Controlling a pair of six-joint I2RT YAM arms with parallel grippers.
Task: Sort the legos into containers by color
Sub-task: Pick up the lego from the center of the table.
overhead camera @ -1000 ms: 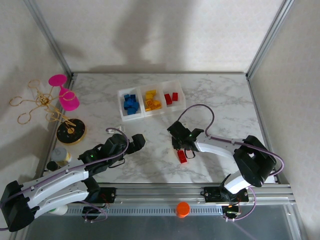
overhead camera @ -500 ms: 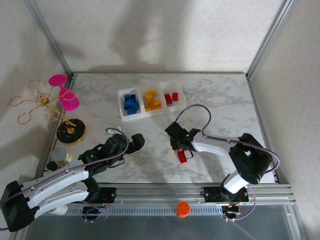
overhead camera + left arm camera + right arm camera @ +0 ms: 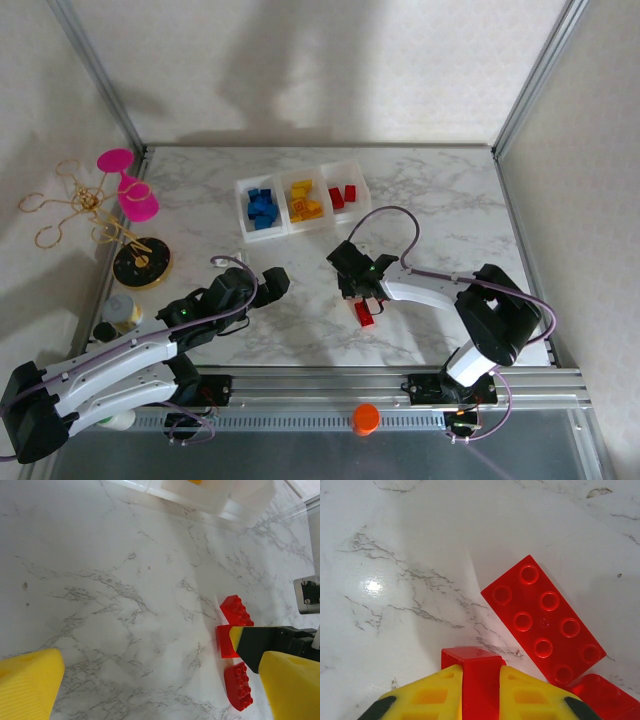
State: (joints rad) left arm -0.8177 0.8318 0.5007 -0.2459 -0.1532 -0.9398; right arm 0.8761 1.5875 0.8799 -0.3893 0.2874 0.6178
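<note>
The three joined white containers (image 3: 300,226) sit at the back: blue legos (image 3: 262,207) in the left one, yellow legos (image 3: 303,200) in the middle, red legos (image 3: 344,196) in the right. My right gripper (image 3: 357,290) (image 3: 481,674) is shut on a small red brick (image 3: 480,666) low over the marble. Beside it lie a flat red eight-stud brick (image 3: 542,620) and another red brick (image 3: 607,696). The left wrist view shows these same red bricks (image 3: 239,685) and the containers' wall (image 3: 210,495). My left gripper (image 3: 277,283) (image 3: 160,690) hovers open to the left, with nothing between its fingers.
A pink goblet toy (image 3: 130,190), a gold wire stand (image 3: 75,205) and a round black disc (image 3: 141,262) stand along the left edge. A small bottle (image 3: 122,311) is near the left arm. A metal rail with an orange cap (image 3: 365,418) runs along the front.
My right gripper has shifted slightly left over the loose red bricks. The left arm has not moved.
</note>
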